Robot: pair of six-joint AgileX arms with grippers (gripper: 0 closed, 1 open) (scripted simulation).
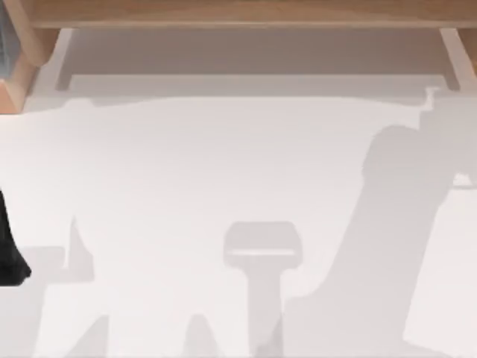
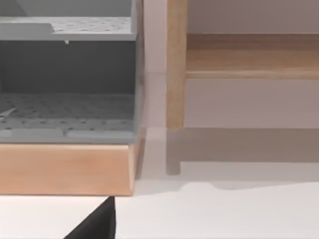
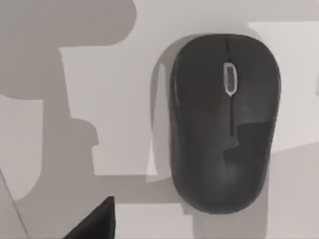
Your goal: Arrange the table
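The table [image 1: 186,171] is a plain white flat top crossed by grey arm shadows, with light wooden framing [image 1: 238,13] along its far side. A black computer mouse [image 3: 224,119] with a silver-rimmed scroll wheel lies flat on the white surface, right under my right wrist camera. A dark wedge of my right gripper [image 3: 94,221] shows beside the mouse, apart from it. At the table's left edge, a black piece of my left arm [image 1: 9,246] pokes in, and a dark corner of my left gripper [image 2: 94,224] hangs over the white top near a wooden corner.
A grey perforated two-level bin [image 2: 65,74] sits on a light wooden base [image 2: 65,169] at the far left corner. An upright wooden post [image 2: 175,64] and a low wooden shelf [image 2: 249,55] stand beside it along the back.
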